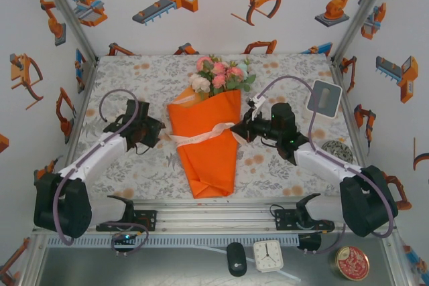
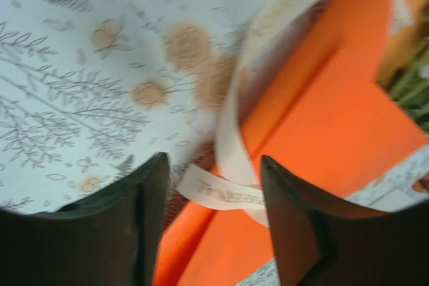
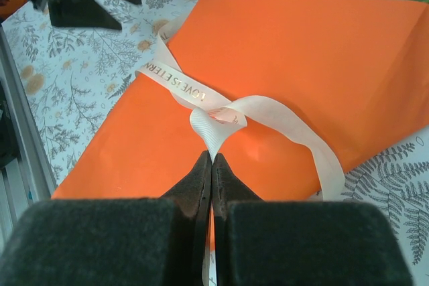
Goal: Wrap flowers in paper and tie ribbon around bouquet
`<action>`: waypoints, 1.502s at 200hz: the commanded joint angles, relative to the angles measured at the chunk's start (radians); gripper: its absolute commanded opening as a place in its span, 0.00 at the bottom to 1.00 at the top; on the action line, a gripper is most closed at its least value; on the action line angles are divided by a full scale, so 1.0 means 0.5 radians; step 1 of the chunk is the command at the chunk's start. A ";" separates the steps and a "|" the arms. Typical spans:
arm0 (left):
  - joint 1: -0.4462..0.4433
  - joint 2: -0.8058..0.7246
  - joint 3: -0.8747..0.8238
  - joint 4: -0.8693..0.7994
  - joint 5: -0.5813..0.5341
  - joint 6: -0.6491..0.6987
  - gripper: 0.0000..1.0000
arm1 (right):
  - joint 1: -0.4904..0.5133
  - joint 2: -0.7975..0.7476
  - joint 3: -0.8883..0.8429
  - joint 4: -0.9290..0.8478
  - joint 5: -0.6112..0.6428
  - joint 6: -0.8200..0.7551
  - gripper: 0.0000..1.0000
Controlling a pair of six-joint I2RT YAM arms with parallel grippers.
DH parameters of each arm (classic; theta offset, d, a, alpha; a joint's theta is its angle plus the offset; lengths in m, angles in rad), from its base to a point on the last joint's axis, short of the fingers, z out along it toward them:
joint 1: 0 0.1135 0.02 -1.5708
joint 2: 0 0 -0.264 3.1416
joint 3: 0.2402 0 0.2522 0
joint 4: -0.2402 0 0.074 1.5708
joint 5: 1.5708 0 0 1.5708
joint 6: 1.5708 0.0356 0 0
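Ribbon [image 3: 181, 85] lies crossed over the bouquet [image 1: 204, 145] at mid-table, so tying is in hand. The right gripper [image 3: 212, 159] is pinched together on a ribbon fold. The left gripper [image 2: 213, 162] stands apart, a tail just beyond it. Next, I judge, it must clamp that tail and pull left.

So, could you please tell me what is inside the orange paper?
Pink and white flowers stick out of the orange paper at its top. Their stems further down are covered by the paper and cannot be seen.
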 commanded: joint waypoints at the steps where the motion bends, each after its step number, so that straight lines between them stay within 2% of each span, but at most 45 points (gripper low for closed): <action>1: 0.009 0.078 -0.021 0.130 0.077 -0.133 0.62 | 0.013 -0.032 0.000 -0.010 -0.019 -0.011 0.00; 39: 0.012 0.328 0.013 0.405 0.206 -0.154 0.59 | 0.013 -0.004 0.020 0.017 -0.061 0.009 0.00; 65: 0.013 0.482 0.011 0.538 0.331 -0.242 0.44 | 0.014 0.009 0.046 -0.013 -0.049 0.042 0.00; 82: 0.001 0.516 -0.026 0.592 0.366 -0.302 0.33 | 0.013 0.002 0.062 -0.053 0.087 0.081 0.00; 98: 0.010 0.473 -0.036 0.533 0.315 -0.321 0.10 | 0.013 -0.015 0.046 -0.062 0.481 0.231 0.00; 108: 0.032 0.390 -0.025 0.399 0.203 -0.278 0.01 | 0.013 -0.044 0.045 -0.134 0.871 0.364 0.00; 124: 0.129 0.228 -0.008 0.178 0.058 -0.160 0.00 | -0.002 -0.108 0.101 -0.475 1.597 0.697 0.00; 131: 0.203 0.169 -0.011 0.111 0.044 -0.099 0.00 | -0.034 -0.127 0.153 -0.682 1.791 0.796 0.00; 137: 0.277 0.130 -0.028 0.063 0.058 -0.063 0.00 | -0.090 -0.130 0.192 -0.835 1.861 0.860 0.00; 156: 0.564 0.019 -0.160 0.016 0.140 0.023 0.00 | -0.388 -0.105 0.205 -1.112 1.776 1.052 0.00; 176: 0.881 -0.084 -0.331 0.055 0.218 0.104 0.00 | -0.674 -0.087 0.125 -1.186 1.732 1.193 0.00; 215: 1.433 -0.039 -0.340 0.143 0.358 0.473 0.00 | -1.041 0.062 0.055 -1.204 1.652 1.374 0.00; 239: 1.741 0.029 -0.296 0.199 0.507 0.493 0.00 | -1.262 0.076 0.042 -1.223 1.644 1.488 0.00; 278: 1.985 0.076 -0.279 0.246 0.608 0.442 0.00 | -1.548 0.039 0.045 -1.253 1.592 1.651 0.00; 300: 2.055 0.075 -0.296 0.281 0.652 0.419 0.00 | -1.594 0.017 0.049 -1.245 1.530 1.697 0.00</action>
